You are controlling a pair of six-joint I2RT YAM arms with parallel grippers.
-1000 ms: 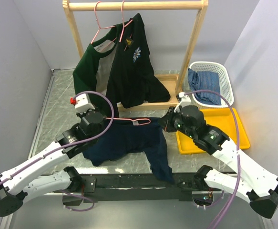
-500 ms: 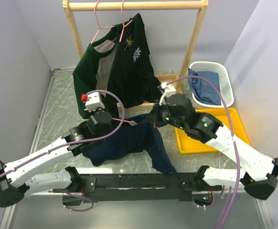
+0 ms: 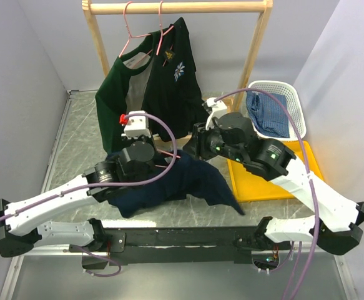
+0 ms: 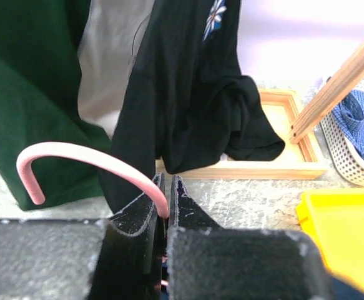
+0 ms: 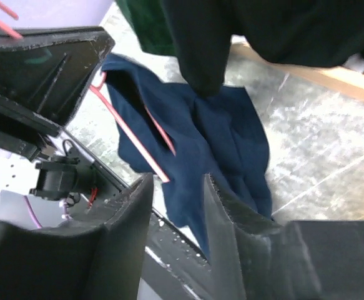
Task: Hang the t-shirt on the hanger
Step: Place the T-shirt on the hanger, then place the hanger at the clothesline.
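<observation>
**Near edge.** Black mounting bar point(image 3: 182, 237) carrying both arm bases, on a grey marbled table point(image 3: 75, 144).

**T-shirt** point(image 3: 191, 181). Dark navy, bunched on the table between the two arms. Its far part is lifted toward the grippers, and a pointed tail runs out to the right, toward the yellow tray.

**Hanger** point(image 4: 88, 153). Thin pink wire. The body is threaded into the navy cloth (the right wrist view shows two wire runs point(image 5: 132, 132) entering a fold of it). The curved hook stands clear of the cloth, above the left fingers.

**Left gripper** point(image 4: 167, 187). Jaws closed tight on the hanger at the foot of the hook, with only the wire between the pads. From above, it sits over the far left part of the t-shirt.

**Right gripper** point(image 5: 175, 187). Jaws parted to a moderate gap. The end of one wire run and an edge of navy cloth lie in that gap. Whether either pad presses them cannot be told. From above, it hangs over the shirt's far right edge, close beside the left gripper.

**Yellow tray** point(image 3: 300, 169). Flat on the table to the right, under the right arm.

**White basket** point(image 3: 294, 94). Beyond the tray, holding a blue checked cloth point(image 3: 266, 112).

**Wooden rack** point(image 3: 169, 7). At the back. Two pink hangers point(image 3: 132, 31) on its rail bear a dark green garment point(image 3: 116, 94) and a black garment point(image 3: 169, 106) with a white flower emblem.
</observation>
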